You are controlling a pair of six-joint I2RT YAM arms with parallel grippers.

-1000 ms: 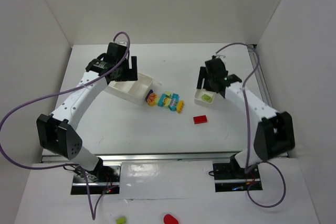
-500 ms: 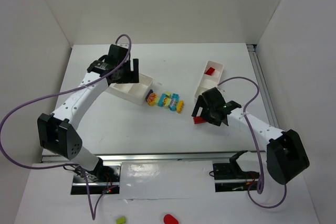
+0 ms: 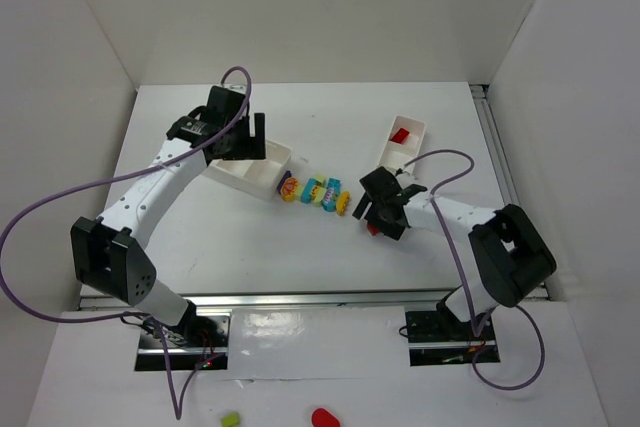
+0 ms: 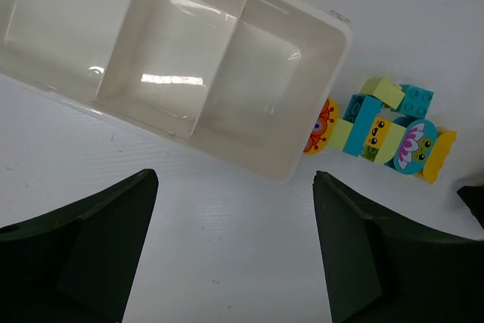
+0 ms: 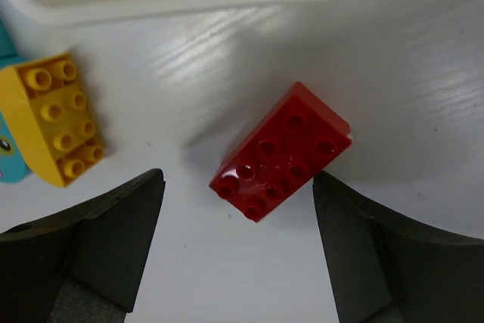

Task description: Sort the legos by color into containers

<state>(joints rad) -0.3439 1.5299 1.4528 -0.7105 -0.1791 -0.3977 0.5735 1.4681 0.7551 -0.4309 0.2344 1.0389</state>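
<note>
Just left of the cluster of legos [image 3: 315,193] sits the wider tray [image 3: 250,169]. The narrower tray [image 3: 402,144] lies right of the cluster and behind it, with one brick [image 3: 401,134] in what seems its far compartment. A loose brick [image 5: 281,151] lies right of the cluster, before that tray.

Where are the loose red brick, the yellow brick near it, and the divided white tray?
red brick [image 5: 280,153]: right wrist view, studded top face.
yellow brick [image 5: 57,115]: right wrist view, studded top.
white tray [image 4: 174,58]: left wrist view, bare floor of middle compartment.
</note>
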